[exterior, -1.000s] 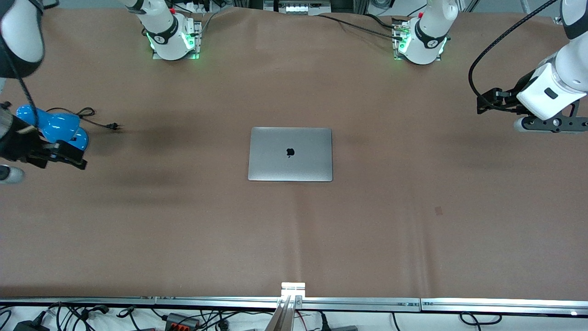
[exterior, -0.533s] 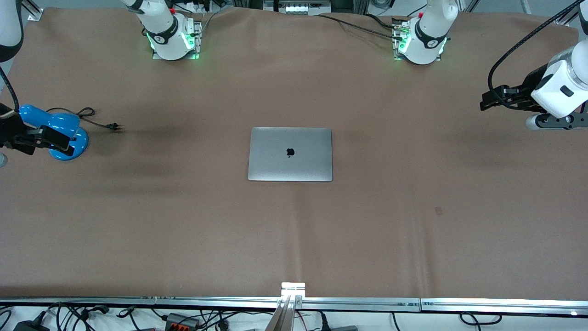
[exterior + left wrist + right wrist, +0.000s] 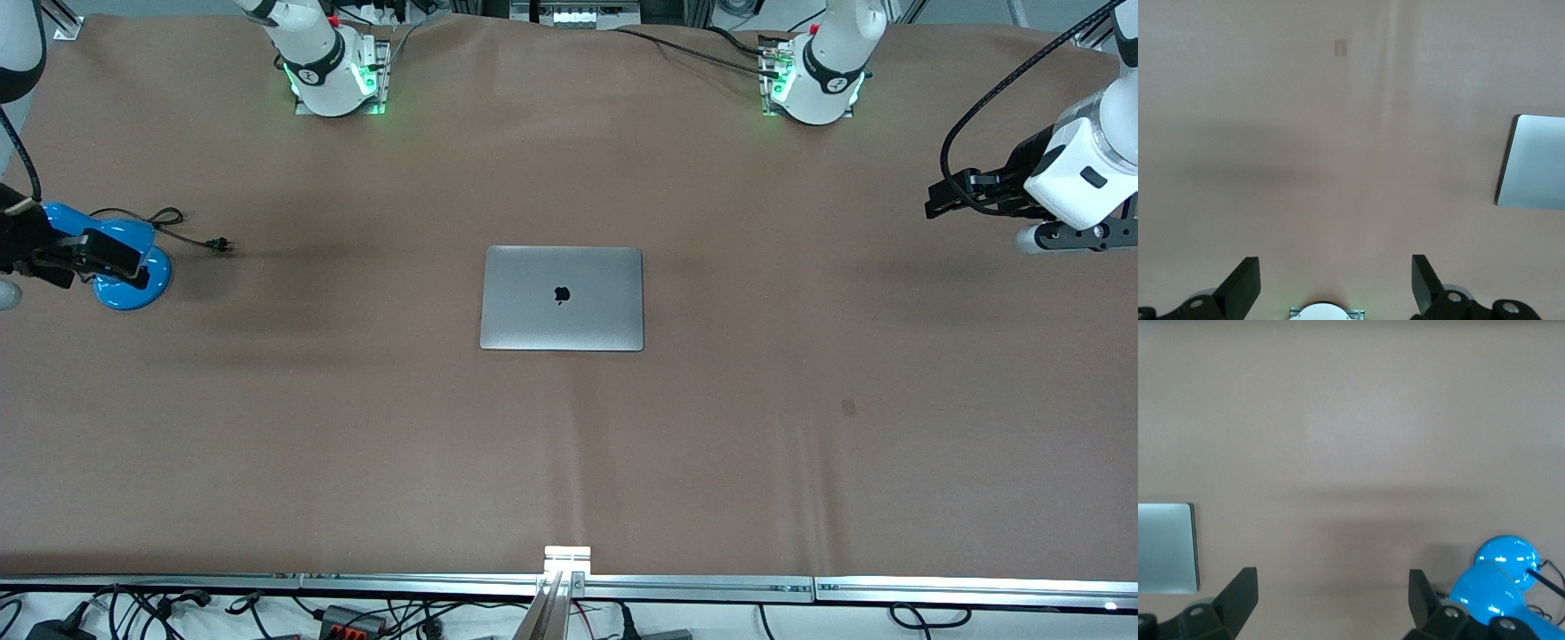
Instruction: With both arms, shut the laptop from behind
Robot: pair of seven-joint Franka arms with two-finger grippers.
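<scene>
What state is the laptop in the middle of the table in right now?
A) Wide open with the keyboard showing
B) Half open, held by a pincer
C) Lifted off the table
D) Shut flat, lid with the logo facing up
D: the laptop lies flat on the table with its grey lid and black logo up, and both the left pincer and right pincer are away from it.

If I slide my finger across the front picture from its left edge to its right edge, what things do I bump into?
Right claw → blue lamp → lamp's plug → closed laptop → left claw.
</scene>
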